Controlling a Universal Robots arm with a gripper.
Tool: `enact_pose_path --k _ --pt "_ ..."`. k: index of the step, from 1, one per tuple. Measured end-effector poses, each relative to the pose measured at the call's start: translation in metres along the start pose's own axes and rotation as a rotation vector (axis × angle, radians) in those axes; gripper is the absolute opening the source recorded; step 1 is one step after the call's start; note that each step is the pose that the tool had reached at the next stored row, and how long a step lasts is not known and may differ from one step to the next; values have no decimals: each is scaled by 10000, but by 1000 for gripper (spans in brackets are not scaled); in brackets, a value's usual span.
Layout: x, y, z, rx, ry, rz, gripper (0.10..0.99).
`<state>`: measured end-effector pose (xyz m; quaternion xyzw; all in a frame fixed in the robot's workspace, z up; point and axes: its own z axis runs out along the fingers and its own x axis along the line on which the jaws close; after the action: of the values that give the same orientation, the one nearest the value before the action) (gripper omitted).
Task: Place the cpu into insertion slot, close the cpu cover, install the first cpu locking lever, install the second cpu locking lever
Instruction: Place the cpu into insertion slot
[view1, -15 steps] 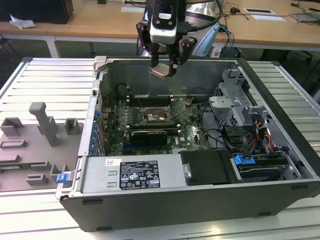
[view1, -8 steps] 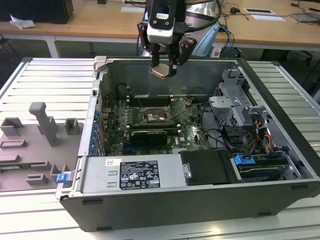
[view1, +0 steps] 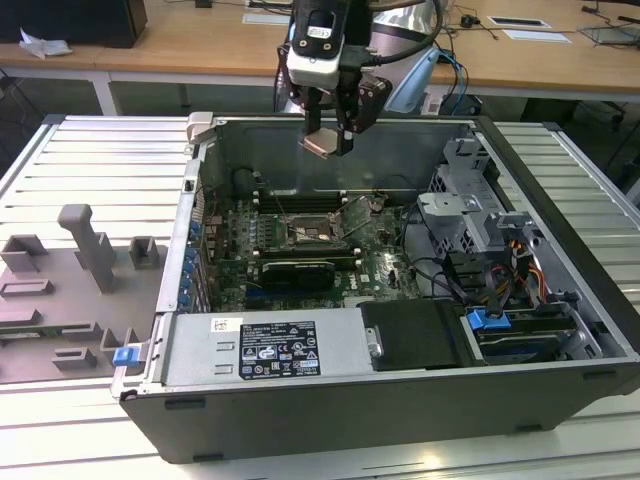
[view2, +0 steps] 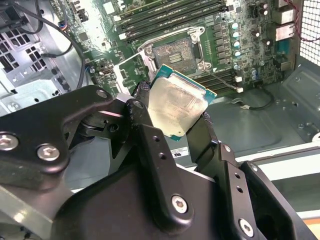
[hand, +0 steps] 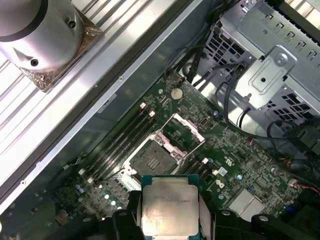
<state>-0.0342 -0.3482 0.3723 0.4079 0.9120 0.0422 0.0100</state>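
The black two-finger gripper (view1: 330, 141) pinches the flat square cpu with its dull silver-grey metal top (view2: 177, 107) by two opposite edges, high above the open dark-grey computer case (view1: 400, 425). Well below the gripper lies the dark square insertion slot (hand: 156, 159), bare, with the thin silver cpu cover (hand: 184, 131) hinged up just beside it. I judge the first step is in hand: seating calls for the chip level and squared over the recess.

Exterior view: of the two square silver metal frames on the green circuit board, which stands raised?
The thin cut-out cpu cover, tilted up on the exterior view's right; the silver-rimmed dark insertion slot beside it lies flat.
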Motion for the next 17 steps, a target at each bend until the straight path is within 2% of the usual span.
enact_pose_path --k 8,17 --pt "0 0 3 -7 -42 488 541" --pt "0 -1 7 -20 -142 1577 541"
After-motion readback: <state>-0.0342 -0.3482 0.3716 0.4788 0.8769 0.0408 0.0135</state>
